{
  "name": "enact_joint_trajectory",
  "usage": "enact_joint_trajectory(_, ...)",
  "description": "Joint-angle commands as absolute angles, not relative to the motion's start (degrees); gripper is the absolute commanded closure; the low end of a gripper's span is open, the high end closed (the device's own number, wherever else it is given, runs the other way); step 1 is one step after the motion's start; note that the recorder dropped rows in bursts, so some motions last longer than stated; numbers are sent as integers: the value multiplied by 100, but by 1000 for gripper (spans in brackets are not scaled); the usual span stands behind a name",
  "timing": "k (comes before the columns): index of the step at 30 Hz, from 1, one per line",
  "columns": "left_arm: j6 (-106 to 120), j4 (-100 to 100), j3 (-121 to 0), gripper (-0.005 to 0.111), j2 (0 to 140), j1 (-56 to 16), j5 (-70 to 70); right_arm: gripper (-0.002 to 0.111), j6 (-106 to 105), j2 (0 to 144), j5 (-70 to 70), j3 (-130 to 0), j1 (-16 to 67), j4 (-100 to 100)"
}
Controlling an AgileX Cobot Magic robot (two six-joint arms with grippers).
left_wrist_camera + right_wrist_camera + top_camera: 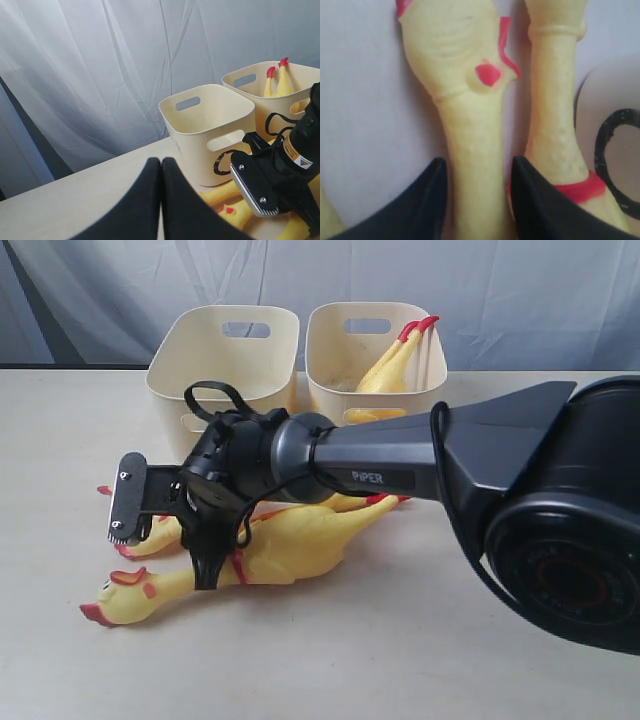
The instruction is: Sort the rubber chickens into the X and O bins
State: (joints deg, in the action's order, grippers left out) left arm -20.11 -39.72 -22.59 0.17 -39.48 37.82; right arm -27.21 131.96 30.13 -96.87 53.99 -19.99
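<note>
Three yellow rubber chickens lie on the table in front of the bins: a front one (280,555) and two behind it (155,538). My right gripper (208,520) reaches across to the left and is down over them. Its open jaws straddle the front chicken's neck (475,150), close on both sides, with the head (455,45) beyond my right gripper (476,167). Another chicken's neck (555,100) lies beside it. The left bin (225,355) bears a black O (223,162). The right bin (375,360) holds a fourth chicken (395,365), feet up; its mark is hidden. My left gripper (161,162) is shut and empty.
The right arm's large dark body (560,510) fills the right of the exterior view and hides part of the table. A grey curtain (100,290) hangs behind the bins. Bare table (330,660) lies in front of the chickens.
</note>
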Motion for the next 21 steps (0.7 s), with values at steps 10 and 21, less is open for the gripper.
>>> enact_joint_trajectory(10, -2060, -3969, -2223, 107, 0, -3957, 3780, 109, -2724, 13277, 3424, -9749, 5370, -2171)
enact_joint_trajectory(21, -2060, -3969, -2223, 107, 0, -3957, 3780, 109, -2671, 12965, 3897, -10242, 5370, -1586)
